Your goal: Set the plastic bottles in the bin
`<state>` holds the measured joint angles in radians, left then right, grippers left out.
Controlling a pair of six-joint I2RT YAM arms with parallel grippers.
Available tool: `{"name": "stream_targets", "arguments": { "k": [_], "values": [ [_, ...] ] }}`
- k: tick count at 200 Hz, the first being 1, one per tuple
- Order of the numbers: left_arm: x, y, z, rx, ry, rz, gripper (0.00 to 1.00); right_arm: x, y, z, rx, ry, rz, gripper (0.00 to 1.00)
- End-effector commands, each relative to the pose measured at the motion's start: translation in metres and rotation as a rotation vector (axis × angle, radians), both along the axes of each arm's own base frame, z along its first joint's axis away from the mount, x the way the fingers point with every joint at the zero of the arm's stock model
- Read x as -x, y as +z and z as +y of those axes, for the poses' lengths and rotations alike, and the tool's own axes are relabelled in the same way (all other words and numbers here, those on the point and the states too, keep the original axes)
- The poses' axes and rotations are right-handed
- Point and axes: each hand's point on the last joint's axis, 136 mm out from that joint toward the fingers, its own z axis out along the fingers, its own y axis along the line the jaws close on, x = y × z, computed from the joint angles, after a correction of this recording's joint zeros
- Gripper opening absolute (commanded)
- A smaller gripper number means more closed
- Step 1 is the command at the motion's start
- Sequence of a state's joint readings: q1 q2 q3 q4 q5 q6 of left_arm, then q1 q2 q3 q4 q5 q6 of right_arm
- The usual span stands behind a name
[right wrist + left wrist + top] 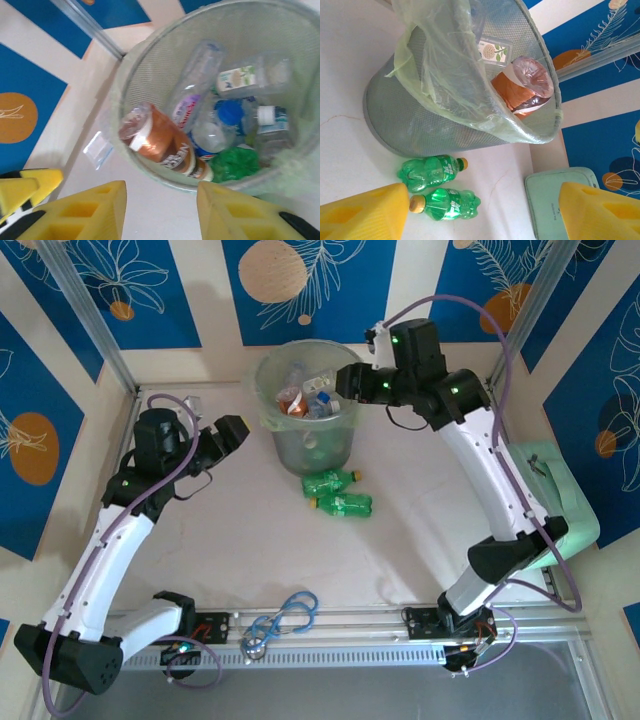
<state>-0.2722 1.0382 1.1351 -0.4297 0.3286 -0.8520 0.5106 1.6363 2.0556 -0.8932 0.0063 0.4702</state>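
Green plastic is what remains: the upper green bottle (328,481) and lower green bottle (345,505) lie flat on the tabletop (250,540) at frame centre, just below the bin (318,448), which holds other bottles. Their long axes run left-right, with the upper cap pointing right and the lower cap left. The right hand (345,380) hovers at the bin's right rim, jaws partly apart and empty. The left hand (232,430), at left, is wide and empty. The next move is probably a pinch across one bottle's body.

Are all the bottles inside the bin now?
No, a green bottle and a second green bottle lie on the table beside the bin.
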Motion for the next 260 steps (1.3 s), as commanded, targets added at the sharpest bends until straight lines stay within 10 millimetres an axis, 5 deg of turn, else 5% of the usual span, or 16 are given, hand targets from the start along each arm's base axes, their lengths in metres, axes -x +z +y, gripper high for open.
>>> {"name": "stream_targets", "arguments": {
  "k": [1, 53, 103, 164, 191, 234, 260],
  "values": [
    [-0.003, 0.0, 0.001, 0.015, 0.01, -0.004, 0.77, 0.0, -0.01, 0.042, -0.031, 0.104, 0.035, 0.4],
    [0.001, -0.001, 0.004, -0.007, 0.017, 0.006, 0.75, -0.02, -0.034, 0.094, -0.001, 0.16, 0.069, 0.35],
    [0.002, -0.002, 0.004, -0.005, 0.012, 0.011, 0.75, -0.048, -0.081, 0.11, 0.056, 0.131, 0.142, 0.33],
    [0.004, -0.004, 0.005, -0.009, 0.01, 0.014, 0.75, -0.053, -0.099, 0.12, 0.076, 0.15, 0.179, 0.33],
    [0.004, -0.005, 0.004, -0.006, 0.006, 0.018, 0.75, -0.049, -0.078, 0.116, 0.06, 0.149, 0.14, 0.36],
    [0.003, 0.003, 0.004, -0.002, 0.007, -0.006, 0.78, -0.039, -0.008, 0.092, -0.013, 0.118, 0.006, 0.73],
    [0.0, 0.008, 0.001, 0.0, -0.01, -0.023, 0.77, -0.031, 0.01, 0.068, -0.018, 0.084, -0.006, 0.78]
  ]
}}
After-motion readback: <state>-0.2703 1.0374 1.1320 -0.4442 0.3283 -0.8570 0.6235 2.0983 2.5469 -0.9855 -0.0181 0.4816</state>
